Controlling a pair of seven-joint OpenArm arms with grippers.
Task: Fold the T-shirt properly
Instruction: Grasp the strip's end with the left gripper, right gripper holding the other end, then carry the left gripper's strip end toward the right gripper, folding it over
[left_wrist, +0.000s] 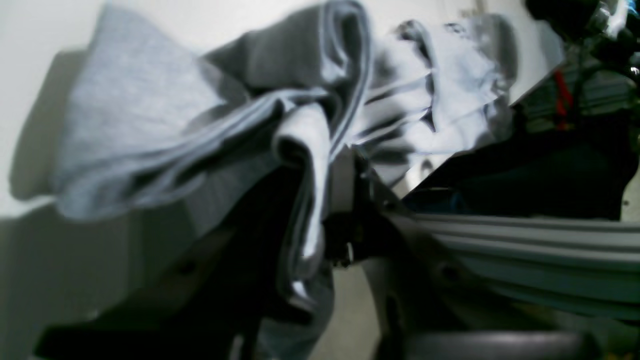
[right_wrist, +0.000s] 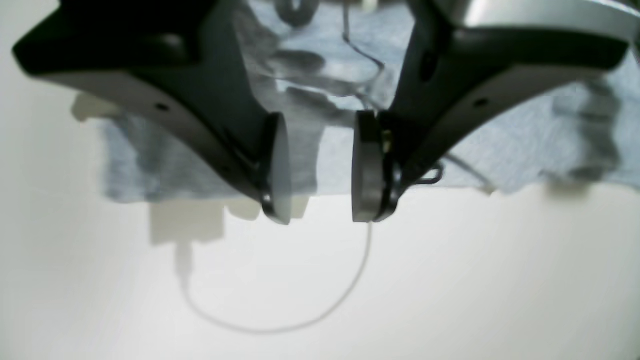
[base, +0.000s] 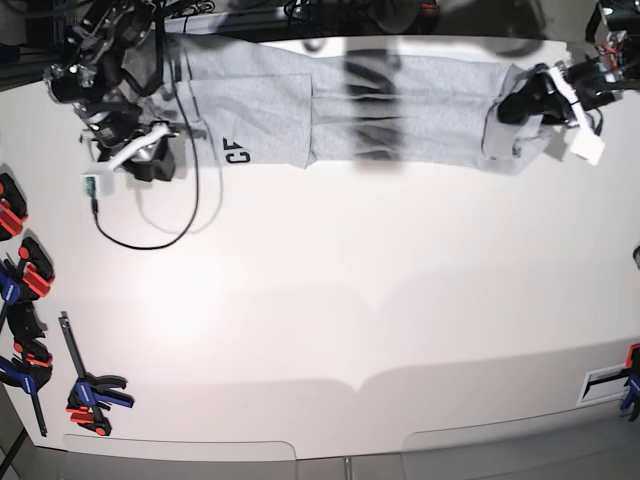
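Note:
The light grey T-shirt (base: 400, 110) lies stretched along the table's far edge, with black letters (base: 236, 152) showing near its left end. My left gripper (base: 522, 104) is at the shirt's right end. In the left wrist view that left gripper (left_wrist: 310, 220) is shut on a bunched fold of the T-shirt (left_wrist: 150, 110), which hangs lifted off the white tabletop. My right gripper (base: 150, 160) hovers at the shirt's left end. In the right wrist view the right gripper (right_wrist: 320, 200) is open, nothing between its round pads (right_wrist: 280, 170), and the T-shirt's hem (right_wrist: 500, 150) lies just behind them.
Red, blue and black clamps (base: 28, 270) lie along the table's left edge, with another clamp (base: 92, 396) near the front left. A black cable (base: 150, 238) loops beside the right arm. The cable's thin shadow curves below the right gripper. An aluminium rail (left_wrist: 525, 235) runs behind the table.

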